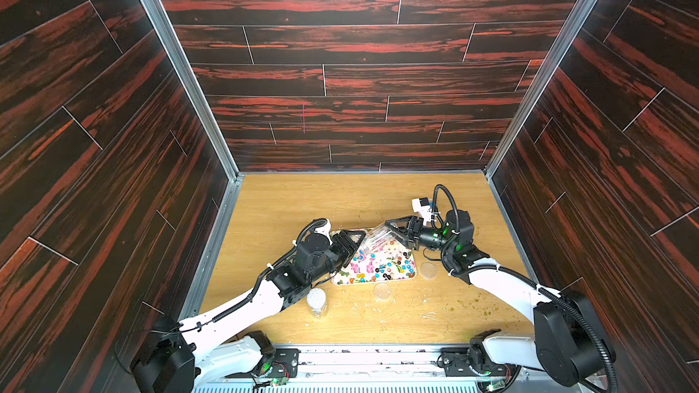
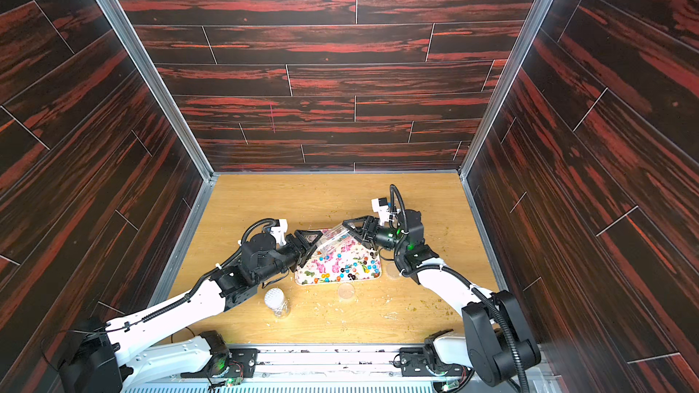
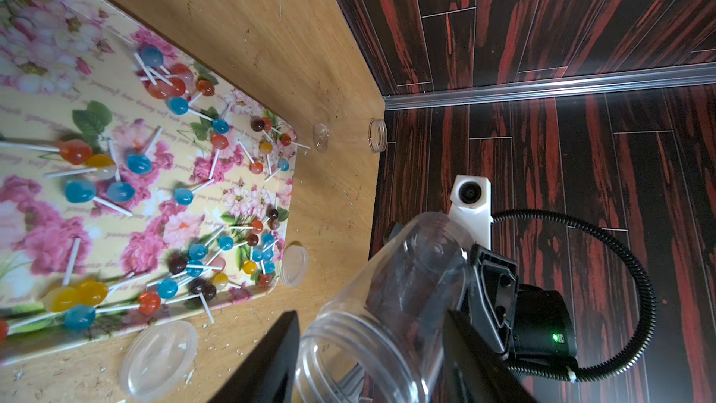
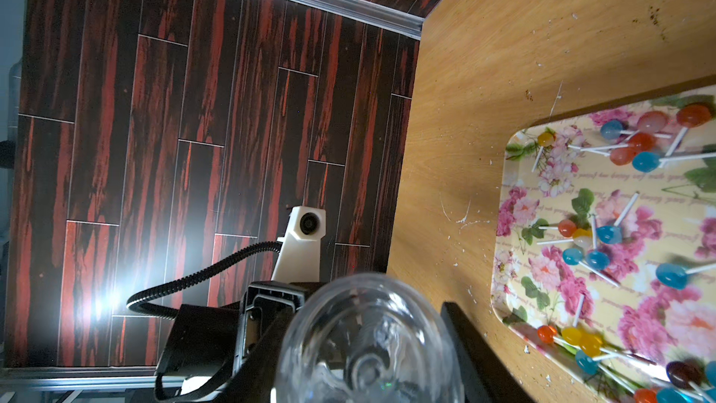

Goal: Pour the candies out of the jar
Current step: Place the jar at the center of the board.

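Candies (image 3: 79, 191): small ball sweets on white sticks, blue, orange, red, yellow and dark, spread across the flowered tray (image 4: 499, 234). None can be seen inside the jar.
Jar (image 3: 387, 304): clear plastic with the lid off, tilted over the far corner of the tray. Its mouth is lower than its base and faces the left arm. It looks empty, so the pour is judged done or nearly done.
Right end effector (image 1: 393, 234): clamped on the jar's base end and carrying it.
Left end effector (image 1: 355, 244): one finger stands on each side of the jar's mouth end. Whether they press the wall cannot be told.
Risk, handover: if the right side lets go before the left has a firm hold, the jar could drop onto the candies and knock some over the low rim.
Risk, squeeze: two holds on a thin wall may buckle the jar or twist it out of grip.
Risk, rim: some candies lie close to the tray's edge, where a sweep by the jar or a finger could push them onto the surface (image 1: 302, 198).
Arm pose: both arms reach inward from the near corners, wrists low and rolled, and meet over the tray.
Nearby: loose lids (image 3: 159, 358) and a second jar (image 1: 317, 302) stand on the surface.
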`<state>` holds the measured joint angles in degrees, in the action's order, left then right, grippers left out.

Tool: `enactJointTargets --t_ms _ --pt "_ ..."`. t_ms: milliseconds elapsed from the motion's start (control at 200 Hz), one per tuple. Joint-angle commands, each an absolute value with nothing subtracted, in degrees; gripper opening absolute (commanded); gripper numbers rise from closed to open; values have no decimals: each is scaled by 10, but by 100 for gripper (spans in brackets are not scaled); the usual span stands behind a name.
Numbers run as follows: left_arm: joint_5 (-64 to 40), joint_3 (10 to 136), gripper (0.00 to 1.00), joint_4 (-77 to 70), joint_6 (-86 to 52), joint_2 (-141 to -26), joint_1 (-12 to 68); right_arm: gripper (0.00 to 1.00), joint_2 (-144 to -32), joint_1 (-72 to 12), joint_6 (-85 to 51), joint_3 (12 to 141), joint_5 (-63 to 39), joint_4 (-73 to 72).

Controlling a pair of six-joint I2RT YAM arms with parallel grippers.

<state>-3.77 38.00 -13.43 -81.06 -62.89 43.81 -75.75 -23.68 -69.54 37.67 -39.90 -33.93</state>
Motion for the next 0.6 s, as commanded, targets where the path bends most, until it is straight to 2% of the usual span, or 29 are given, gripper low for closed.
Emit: enactJointTargets --t_ms 0,240,596 --pt "-53 408 64 -114 -812 -577 446 47 -755 -243 -691 382 -414 -340" --pt "-60 411 67 -54 -795 -555 446 46 -759 -242 -689 382 -413 -340" --pt "-126 421 65 -143 -830 -632 446 46 -744 -242 -693 379 -412 -344"
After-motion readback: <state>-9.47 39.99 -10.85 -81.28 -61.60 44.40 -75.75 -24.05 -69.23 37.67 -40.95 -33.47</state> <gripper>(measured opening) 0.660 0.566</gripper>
